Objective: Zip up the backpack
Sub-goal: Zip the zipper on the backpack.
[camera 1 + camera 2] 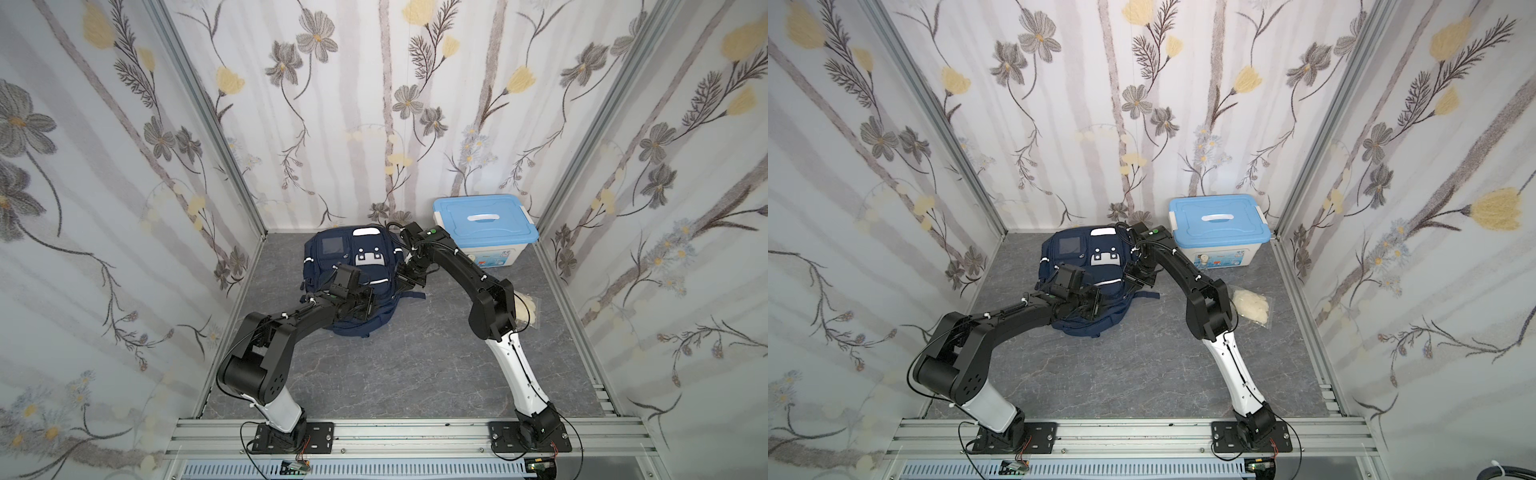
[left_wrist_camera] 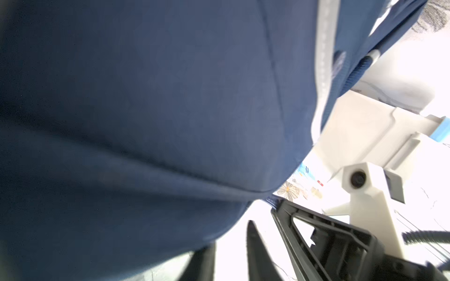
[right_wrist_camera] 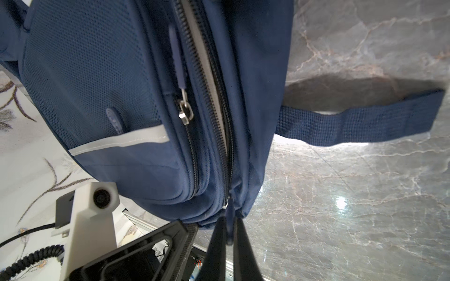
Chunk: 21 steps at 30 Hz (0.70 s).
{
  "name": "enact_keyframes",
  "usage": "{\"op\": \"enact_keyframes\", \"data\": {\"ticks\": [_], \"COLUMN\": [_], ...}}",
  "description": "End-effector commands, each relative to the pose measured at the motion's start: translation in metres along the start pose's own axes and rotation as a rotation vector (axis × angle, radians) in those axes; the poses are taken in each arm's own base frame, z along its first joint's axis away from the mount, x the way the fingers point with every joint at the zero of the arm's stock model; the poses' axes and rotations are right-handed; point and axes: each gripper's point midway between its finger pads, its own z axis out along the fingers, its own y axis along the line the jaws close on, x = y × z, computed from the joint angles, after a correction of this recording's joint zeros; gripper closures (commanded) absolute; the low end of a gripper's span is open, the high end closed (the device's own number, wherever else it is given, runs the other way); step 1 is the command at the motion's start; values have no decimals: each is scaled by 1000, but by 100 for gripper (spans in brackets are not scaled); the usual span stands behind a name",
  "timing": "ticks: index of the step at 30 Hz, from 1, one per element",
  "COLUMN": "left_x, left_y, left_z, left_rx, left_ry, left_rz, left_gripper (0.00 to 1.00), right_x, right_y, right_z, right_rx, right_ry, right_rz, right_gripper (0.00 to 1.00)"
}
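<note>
The backpack (image 1: 357, 270) lies on the desk (image 1: 415, 365) near the back wall, just beside the blue-lidded box (image 1: 484, 220). Its main zipper (image 3: 220, 102) gapes, with pale lining showing between the teeth, so most of the run looks left to close. The right jaws are pinched tight on the zipper pull (image 3: 228, 226) at the zipper's closed end. The left jaws are closing against the pack's near end, but whether they have caught cloth cannot be told.

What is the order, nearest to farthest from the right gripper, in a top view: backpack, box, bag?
1. Backpack, gripped at its right side by the right gripper.
2. Box, farther back and to the right.
3. Bag, farthest to the right.
</note>
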Motion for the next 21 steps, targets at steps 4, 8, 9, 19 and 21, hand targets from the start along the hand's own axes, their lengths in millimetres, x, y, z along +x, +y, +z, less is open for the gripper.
{"op": "enact_keyframes", "data": {"ticks": [4, 8, 9, 19, 21], "left_x": [5, 10, 12, 15, 16], "left_y": [7, 14, 17, 25, 1], "left_z": [13, 6, 3, -3, -6], "left_rx": [-12, -41, -52, -130, -82], "left_ry": [22, 38, 46, 67, 52], "left_rz": [1, 30, 35, 107, 152], "left_gripper": [100, 100, 100, 100, 100], "right_x": [-3, -29, -41, -90, -80], "right_y": [0, -18, -23, -19, -12], "right_z": [-7, -10, -13, -13, -16], "right_rx": [0, 25, 30, -45, -39], "right_ry": [-19, -65, -94, -178, -180], "right_rz": [7, 28, 28, 19, -18], "right_gripper": [100, 100, 100, 100, 100]}}
